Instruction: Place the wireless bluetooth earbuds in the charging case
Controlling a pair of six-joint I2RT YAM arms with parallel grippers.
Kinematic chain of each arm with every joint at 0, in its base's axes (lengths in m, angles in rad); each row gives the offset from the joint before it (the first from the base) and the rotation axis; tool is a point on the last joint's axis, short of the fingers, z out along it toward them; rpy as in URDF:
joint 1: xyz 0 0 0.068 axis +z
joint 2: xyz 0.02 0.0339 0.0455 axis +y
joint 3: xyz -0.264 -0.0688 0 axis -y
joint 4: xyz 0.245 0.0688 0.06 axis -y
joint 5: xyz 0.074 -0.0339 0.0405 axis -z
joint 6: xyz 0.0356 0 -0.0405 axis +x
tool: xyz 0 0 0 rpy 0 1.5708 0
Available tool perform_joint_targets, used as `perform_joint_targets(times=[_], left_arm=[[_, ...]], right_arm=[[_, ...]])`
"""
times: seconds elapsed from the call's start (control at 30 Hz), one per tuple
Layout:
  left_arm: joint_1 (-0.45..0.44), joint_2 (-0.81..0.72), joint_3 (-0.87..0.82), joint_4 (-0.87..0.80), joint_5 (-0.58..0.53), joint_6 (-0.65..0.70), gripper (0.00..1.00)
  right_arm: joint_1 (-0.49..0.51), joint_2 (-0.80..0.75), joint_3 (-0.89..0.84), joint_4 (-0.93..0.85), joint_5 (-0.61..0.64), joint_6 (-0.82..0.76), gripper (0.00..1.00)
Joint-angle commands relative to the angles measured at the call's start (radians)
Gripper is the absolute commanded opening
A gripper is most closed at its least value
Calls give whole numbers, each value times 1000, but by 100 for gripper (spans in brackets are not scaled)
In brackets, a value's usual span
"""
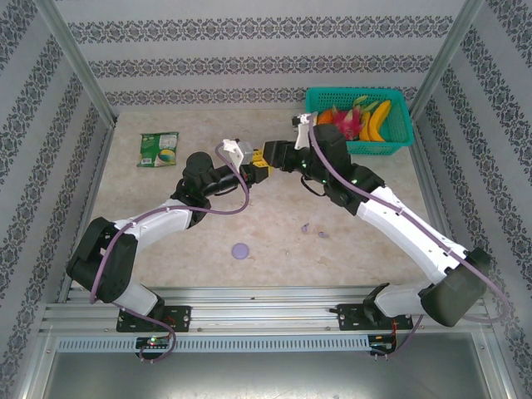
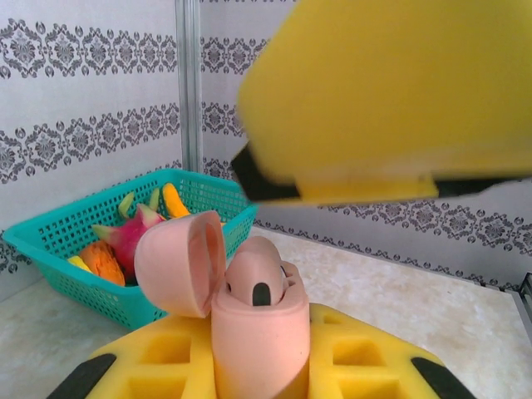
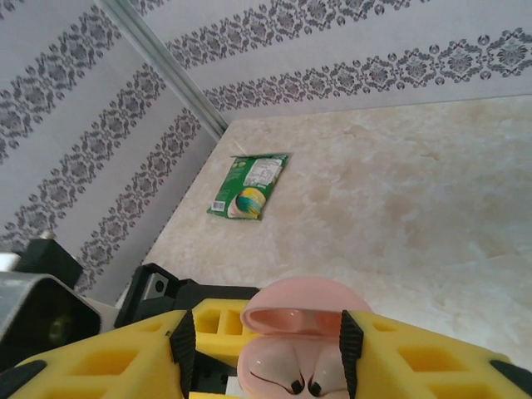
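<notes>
- Above the middle of the pale marbled table [image 1: 274, 274], my two arms meet nose to nose. My left gripper [image 1: 256, 173] is clamped on the small, rounded, pale pink plastic charging case [image 2: 258, 332]. Its yellow fingers hold the case by the lower body, and the hinged lid [image 2: 179, 262] hangs open to one side.
- My right gripper [image 3: 266, 353] stands with its jaws apart, one black pad on either side of the case. A gap shows at one pad, so I judge it holds nothing.
- The pale pink earbuds [image 2: 258, 283] sit in the wells of the case. From my right wrist, two dark contact marks show side by side, so I take this pair as seated.
- Nearer my bases lies a flat, round, pale purple case [image 1: 241, 250]. Well apart from it, toward my right, lie two tiny pale purple earbuds [image 1: 305, 226], too small for me to tell how they are turned.
- I expect those buds to be very light, hard, smooth and rounded. They would likely squirt out of a hard pinch or roll at a nudge.
- I would take each bud gently across its broad body, leaving the stem free to point down into its well.
- A case is best held by its body, never by the lid, since the hinge looks like the weak point.
- A green snack packet [image 1: 158, 150] and a teal mesh basket [image 1: 366, 148] of fruit sit at the far side, out of my way.
</notes>
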Motion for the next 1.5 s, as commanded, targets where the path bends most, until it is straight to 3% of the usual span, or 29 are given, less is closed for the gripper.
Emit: perform_joint_targets(times=[0.0, 0.27, 0.43, 0.6, 1.0, 1.2, 1.33, 1.47], left_arm=[[-19, -28, -5, 69, 11, 9, 0], [-18, -27, -2, 28, 43, 17, 0], [-20, -24, 3, 16, 53, 15, 0], [-25, -19, 10, 10, 52, 15, 0], [-28, 6, 26, 20, 7, 6, 0], [-29, 40, 45, -31, -44, -54, 0], [-28, 112, 98, -142, -74, -147, 0], [-28, 209, 201, -343, -105, -255, 0]], right_arm=[[-59, -25, 70, -48, -38, 31, 51], [-196, 188, 268, -255, -216, 58, 49], [-208, 346, 402, -359, -293, 15, 45], [-197, 405, 427, -373, -335, 7, 39], [-153, 218, 187, -346, -287, 6, 35], [-219, 134, 75, -325, -88, 76, 44], [-309, 82, -68, -271, -49, 155, 46], [-323, 48, -169, -252, -51, 162, 47]])
